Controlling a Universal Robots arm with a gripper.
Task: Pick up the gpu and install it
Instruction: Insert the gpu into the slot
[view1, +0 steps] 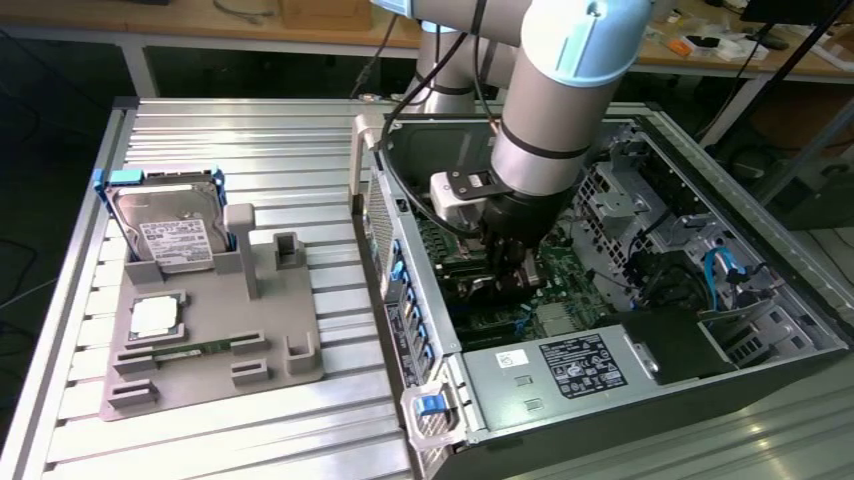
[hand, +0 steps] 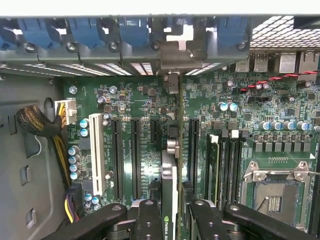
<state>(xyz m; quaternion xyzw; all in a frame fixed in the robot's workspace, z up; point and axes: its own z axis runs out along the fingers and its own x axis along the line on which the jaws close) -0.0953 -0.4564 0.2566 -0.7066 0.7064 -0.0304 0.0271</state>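
Slatted aluminium table carried it all. Nearest me, by its front edge on the exterior view's left, sat a grey fixture. A green memory stick stood on its long edge in it, and a hard drive stood upright at its far end, each propped, I guessed, so fingers could get at it.

Along the table's edge on the exterior view's right lay the computer case, on its side with the open face up, which let the arm come straight down. The gripper was deep inside, its fingers pinching the gpu by the upper edge. The card hung edge-on over the motherboard, running parallel to the long expansion slots, its far end toward the blue latches on the case wall. That looked like lining up for a straight push. Whether its connector had met a slot I could not tell.

Beyond the table stood a wooden workbench.
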